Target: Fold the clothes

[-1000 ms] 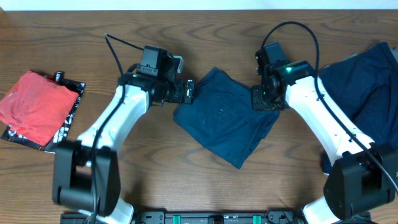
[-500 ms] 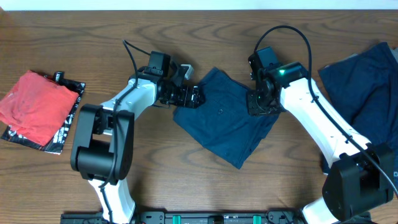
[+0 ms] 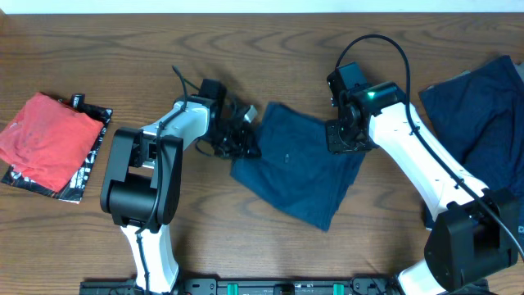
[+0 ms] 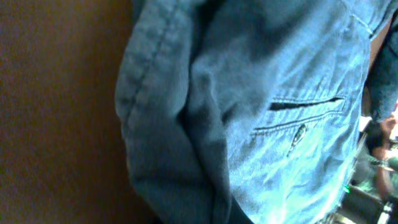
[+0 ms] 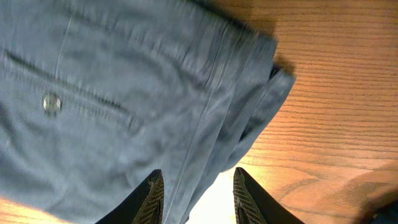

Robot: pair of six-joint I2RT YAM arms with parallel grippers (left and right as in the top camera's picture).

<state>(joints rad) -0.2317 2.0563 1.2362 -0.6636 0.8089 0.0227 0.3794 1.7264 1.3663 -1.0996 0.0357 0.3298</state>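
Overhead: folded navy shorts (image 3: 299,172) lie mid-tabletop (image 3: 246,49). The left fingers (image 3: 246,138) sit at the upper left edge of the shorts, touching the cloth; from here I cannot tell whether they are clenched or released. The right fingers (image 3: 342,138) hover above the upper right edge. A second navy garment (image 3: 483,115) lies spread at the far right, apart from the shorts. At the far left a red cloth (image 3: 45,139) lies on a black printed sheet (image 3: 86,168).

Left wrist: denim fills the view, with a thick stitched hem (image 4: 146,93) against the brown tabletop and a slit pocket (image 4: 305,104) with a button (image 4: 298,134) below it. No fingers show.

Right wrist: the right fingers (image 5: 153,198) are spread apart, released, with a folded edge of the shorts (image 5: 124,93) lying between them. A pocket button (image 5: 51,102) shows at the left.
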